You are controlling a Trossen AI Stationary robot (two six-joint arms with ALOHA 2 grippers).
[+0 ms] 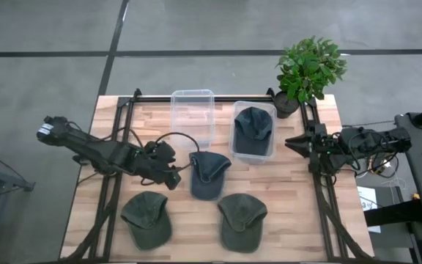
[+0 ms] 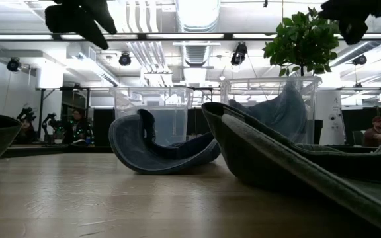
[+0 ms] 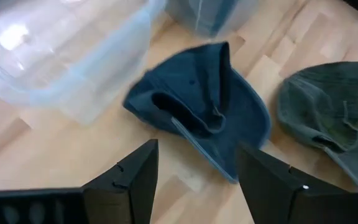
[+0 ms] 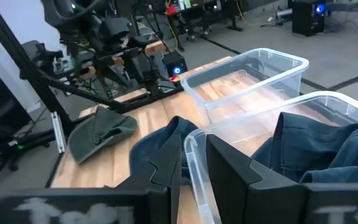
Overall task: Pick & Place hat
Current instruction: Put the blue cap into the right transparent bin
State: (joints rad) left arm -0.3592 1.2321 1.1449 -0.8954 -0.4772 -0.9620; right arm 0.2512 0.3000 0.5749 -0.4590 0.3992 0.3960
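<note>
Hat in dark blue lies loose at the middle of the high view on the wooden desk, just below the empty clear bin and touching neither tool. The left tool sits immediately left of it, its two fingers half open with the hat's brim showing between them in the left wrist view, nothing pinched. A second blue hat is inside the right-hand clear bin, right of centre in the upper half of the high view. Two olive green hats rest lower in the frame: one at lower left, one at lower centre-right. The right tool hovers at the right edge of the filled bin, pointing toward it; its fingers stand slightly apart and hold nothing. A potted plant stands at the desk's upper right corner. In the low view, people are seated far back in the room.
</note>
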